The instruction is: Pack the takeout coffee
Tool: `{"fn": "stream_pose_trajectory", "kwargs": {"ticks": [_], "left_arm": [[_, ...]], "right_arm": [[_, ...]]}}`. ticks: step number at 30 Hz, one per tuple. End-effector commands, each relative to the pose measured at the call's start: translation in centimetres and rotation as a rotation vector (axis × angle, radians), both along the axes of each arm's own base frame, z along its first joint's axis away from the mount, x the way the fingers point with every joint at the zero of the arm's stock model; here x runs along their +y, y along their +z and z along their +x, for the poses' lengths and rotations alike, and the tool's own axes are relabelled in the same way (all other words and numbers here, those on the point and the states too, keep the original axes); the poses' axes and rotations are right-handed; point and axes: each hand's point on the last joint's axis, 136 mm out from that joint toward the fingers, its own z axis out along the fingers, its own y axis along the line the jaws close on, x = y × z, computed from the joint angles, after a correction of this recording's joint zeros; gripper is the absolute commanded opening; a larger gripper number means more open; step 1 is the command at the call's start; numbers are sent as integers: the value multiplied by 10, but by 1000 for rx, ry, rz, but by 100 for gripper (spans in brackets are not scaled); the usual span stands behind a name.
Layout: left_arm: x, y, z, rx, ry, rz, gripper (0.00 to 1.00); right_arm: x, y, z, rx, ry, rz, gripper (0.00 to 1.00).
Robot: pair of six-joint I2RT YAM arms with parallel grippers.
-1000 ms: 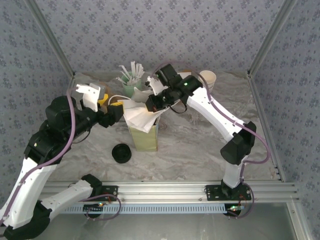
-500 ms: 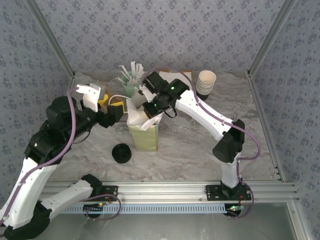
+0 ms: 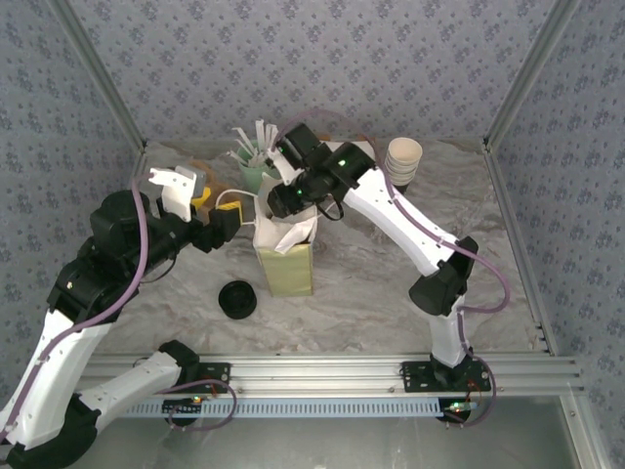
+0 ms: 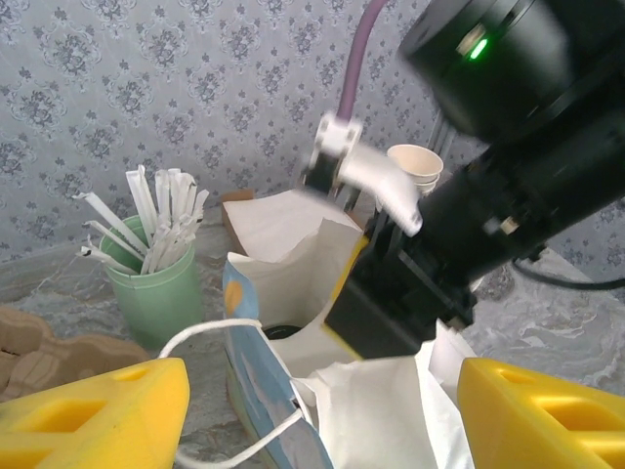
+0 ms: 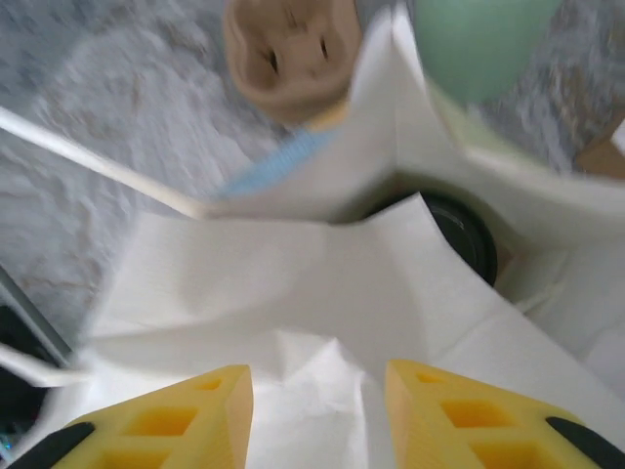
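The paper bag [image 3: 284, 266] stands upright mid-table with white napkin paper [image 3: 281, 234] bunched in its mouth. Deep inside it shows a black round lid [image 4: 281, 332] [image 5: 461, 233], which looks like the takeout coffee's; the green cup body is hidden. My right gripper [image 3: 283, 203] [image 5: 317, 410] hangs over the bag's mouth, open, its yellow fingers [image 5: 186, 415] apart just above the napkin [image 5: 293, 293]. My left gripper [image 3: 231, 217] [image 4: 322, 420] is open at the bag's left side, the bag [image 4: 264, 391] and its white string handle [image 4: 210, 330] beyond its fingertips.
A black round lid-like thing [image 3: 237, 299] lies on the table left of the bag. Behind the bag stands a mint cup with white sticks [image 3: 252, 161] [image 4: 156, 283]. Stacked cream cups [image 3: 403, 158] [image 4: 415, 166] are at the back right. Brown cardboard [image 5: 288, 54] lies nearby.
My right gripper has shifted only slightly over the bag. The napkin that draped out over the bag's side now sits mostly inside its mouth. The left arm has barely moved.
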Motion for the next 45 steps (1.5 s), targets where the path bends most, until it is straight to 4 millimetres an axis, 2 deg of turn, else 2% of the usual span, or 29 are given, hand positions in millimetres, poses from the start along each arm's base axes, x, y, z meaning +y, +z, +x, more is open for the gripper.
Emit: {"fn": "stream_pose_trajectory", "kwargs": {"ticks": [1,4,8,12,16,20,29,33,35,39,45], "left_arm": [[5,2,0,-10,21,-9,73],[6,2,-1,-14,24,-8,73],[8,0,-1,-13,33,-2,73],[7,-3,0,-9,34,6,74],[7,-4,1,-5,34,6,74],[6,-4,1,-4,29,4,74],[5,-3,1,0,25,-2,74],[5,-4,1,3,28,2,74],[6,-5,1,3,32,4,74],[7,-9,5,12,47,12,74],[10,-13,17,21,104,21,76]], "right_arm": [[-6,29,-10,-9,11,45,44],[-11,44,-19,-10,12,82,39],[-12,47,-45,25,57,100,28],[-17,29,-66,73,69,76,17],[-26,4,-71,113,38,40,11],[-25,-19,-68,134,26,17,11],[-9,-46,-35,104,-28,-44,13],[-11,-68,-25,127,-63,-104,14],[-11,-71,-23,133,-64,-112,14],[-8,-49,-22,108,-55,-63,16],[-11,27,-21,-5,-27,71,22]]}}
